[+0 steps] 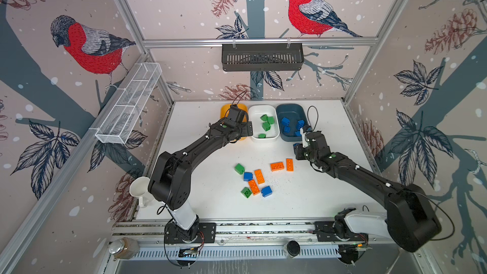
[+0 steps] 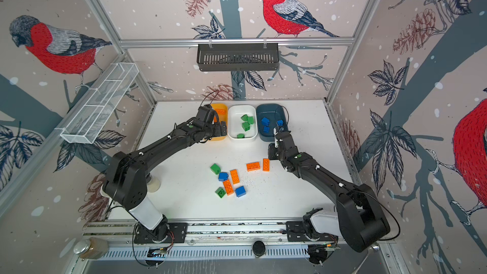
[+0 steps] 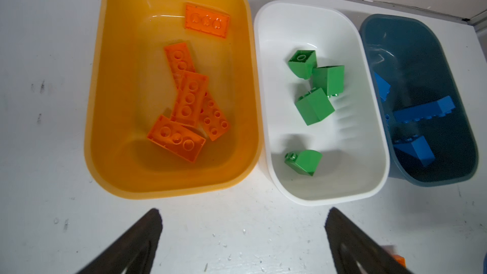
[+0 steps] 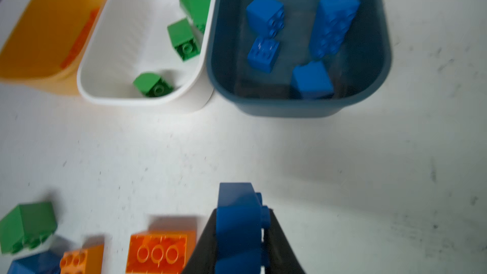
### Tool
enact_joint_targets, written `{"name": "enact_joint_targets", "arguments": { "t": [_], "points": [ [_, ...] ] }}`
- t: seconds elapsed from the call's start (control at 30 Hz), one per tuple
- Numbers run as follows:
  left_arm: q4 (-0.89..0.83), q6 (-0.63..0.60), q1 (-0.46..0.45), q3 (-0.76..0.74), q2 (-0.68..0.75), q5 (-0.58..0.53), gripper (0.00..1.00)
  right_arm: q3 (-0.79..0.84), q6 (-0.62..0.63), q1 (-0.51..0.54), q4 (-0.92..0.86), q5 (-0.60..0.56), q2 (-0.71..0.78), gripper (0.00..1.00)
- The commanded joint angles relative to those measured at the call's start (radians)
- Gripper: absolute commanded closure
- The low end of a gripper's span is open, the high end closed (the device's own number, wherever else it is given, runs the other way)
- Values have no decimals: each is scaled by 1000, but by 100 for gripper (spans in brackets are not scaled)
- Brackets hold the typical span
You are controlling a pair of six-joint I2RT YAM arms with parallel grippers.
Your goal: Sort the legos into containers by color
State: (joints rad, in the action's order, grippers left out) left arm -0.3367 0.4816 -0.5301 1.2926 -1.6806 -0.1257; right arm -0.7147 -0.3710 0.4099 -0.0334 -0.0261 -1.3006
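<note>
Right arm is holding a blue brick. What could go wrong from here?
1. The blue brick sticks out past the tips of the right gripper, so it may twist or slip in transit.
2. The blue tub sits right beside the white tub; a release off to that side could drop it among the green bricks.
3. The loose bricks lie close together; later picks may knock neighbours.

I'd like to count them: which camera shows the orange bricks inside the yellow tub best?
The left wrist view: it looks straight into the yellow tub, where five orange bricks lie unobstructed. In both top views the left arm covers most of the tub; the right wrist view catches only blurred orange slivers.
</note>
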Motion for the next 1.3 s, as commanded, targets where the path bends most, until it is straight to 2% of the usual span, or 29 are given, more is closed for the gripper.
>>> {"name": "enact_joint_targets", "arguments": {
  "t": [0.0,0.17,0.4,0.5,0.6,0.77,1.0,1.03,1.07,1.17,1.27],
  "points": [
    [44,-67,-36,-8,21,23,3,-60,-17,-71,108,40,-53,76],
    [22,-134,-107,-10,20,70,3,-207,14,-127,116,45,-213,76],
    [-27,-266,-238,-9,-14,93,3,-386,64,-143,73,7,-418,73],
    [-36,-325,-291,-6,-46,108,3,-463,69,-143,44,-16,-483,68],
    [-60,-380,-327,15,-91,147,5,-513,62,-138,15,-38,-512,58],
    [-76,-480,-373,38,-164,185,9,-501,64,-138,10,-47,-456,38],
    [-107,-559,-423,92,-261,183,14,-391,22,-145,38,-22,-289,17],
    [-108,-564,-424,98,-275,181,15,-368,11,-148,48,-19,-263,13],
    [-107,-569,-424,104,-287,179,16,-347,-2,-151,55,-17,-238,0],
    [-98,-583,-424,115,-313,184,19,-278,-43,-162,83,-38,-168,0],
    [-89,-590,-424,122,-333,185,23,-211,-87,-170,105,-107,-98,0]
  ]
}}
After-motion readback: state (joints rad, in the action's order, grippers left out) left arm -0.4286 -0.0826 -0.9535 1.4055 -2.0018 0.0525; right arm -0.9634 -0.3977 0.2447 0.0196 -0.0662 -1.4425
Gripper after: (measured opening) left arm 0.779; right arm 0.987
